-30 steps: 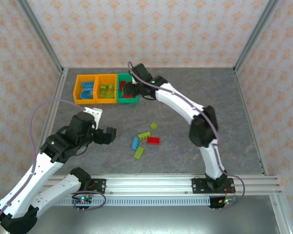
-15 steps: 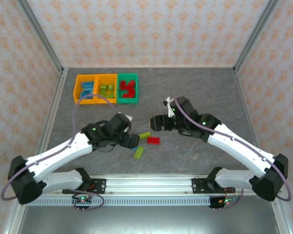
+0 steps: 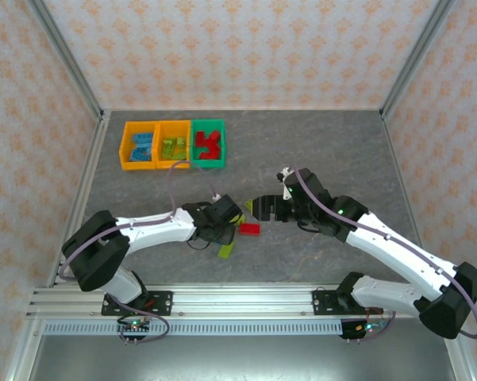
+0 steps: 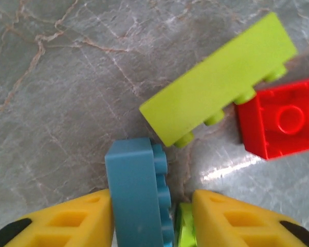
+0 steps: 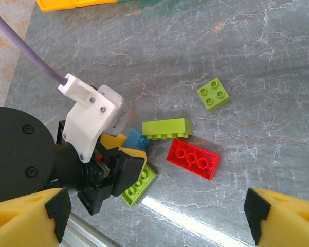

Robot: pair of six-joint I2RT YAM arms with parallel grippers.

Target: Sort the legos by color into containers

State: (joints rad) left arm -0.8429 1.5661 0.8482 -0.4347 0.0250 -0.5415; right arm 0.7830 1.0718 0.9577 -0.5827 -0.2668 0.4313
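From above, 3 containers stand in a row at the far left of the table (image 3: 341, 159): the left orange bin (image 3: 124, 147) holds blue pieces, the middle orange bin (image 3: 173, 164) lime ones, the green bin (image 3: 209, 165) red ones. The left gripper (image 3: 226, 214) is down among the loose legos near the table's middle, with a red brick (image 3: 249, 228) just beside it. The right gripper (image 3: 263, 208) hovers near on the other side.

At the left wrist, the jaws stand narrow around a blue brick (image 4: 136, 190). 1 finger (image 4: 67, 221) lies against its smooth face and the other sits just beside its studs, with a sliver of lime between. Whether the brick is truly clamped I cannot tell. A long lime brick (image 4: 221, 77) lies just beside the blue one's corner.

At the right wrist, the fingers are spread wide with nothing between them. A small lime brick (image 5: 213, 94) lies apart from the pile.

My worry is that the lime sliver gets pinched along with the blue brick and ends up in the wrong bin. A lift could also drag the long lime brick, and the 2 grippers are close enough to knock together
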